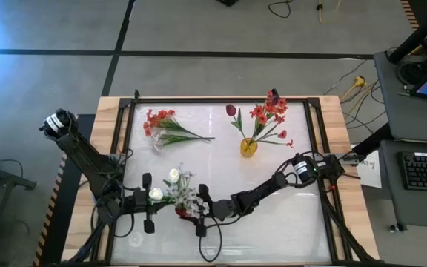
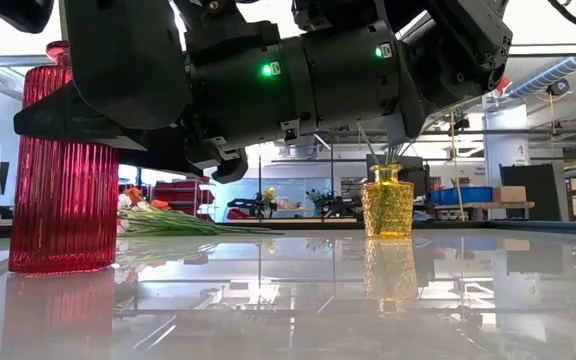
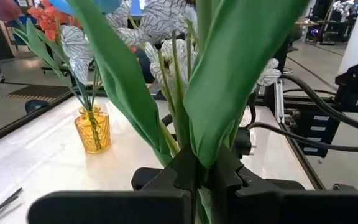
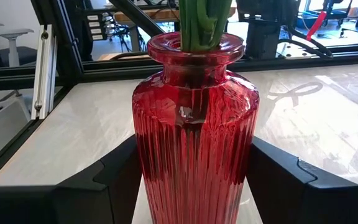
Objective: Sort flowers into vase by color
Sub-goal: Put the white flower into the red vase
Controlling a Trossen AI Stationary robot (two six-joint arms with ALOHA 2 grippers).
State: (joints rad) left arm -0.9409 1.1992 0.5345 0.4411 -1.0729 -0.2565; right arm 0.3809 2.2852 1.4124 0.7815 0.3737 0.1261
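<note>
Red vase (image 4: pixel 194 124) flanked by right end effector (image 4: pixel 194 186) fingers.

On the table (image 1: pixel 302 215), one vase (image 1: pixel 187 211) stands at six o'clock with the white flowers (image 1: pixel 175 187) in it. A second vase (image 1: pixel 248 147) stands near centre toward one o'clock, holding flowers (image 1: pixel 269 111). A loose bunch (image 1: pixel 165 127) lies at eleven o'clock.

The red vase (image 2: pixel 63 165) is partly hidden by the arms (low view).
</note>
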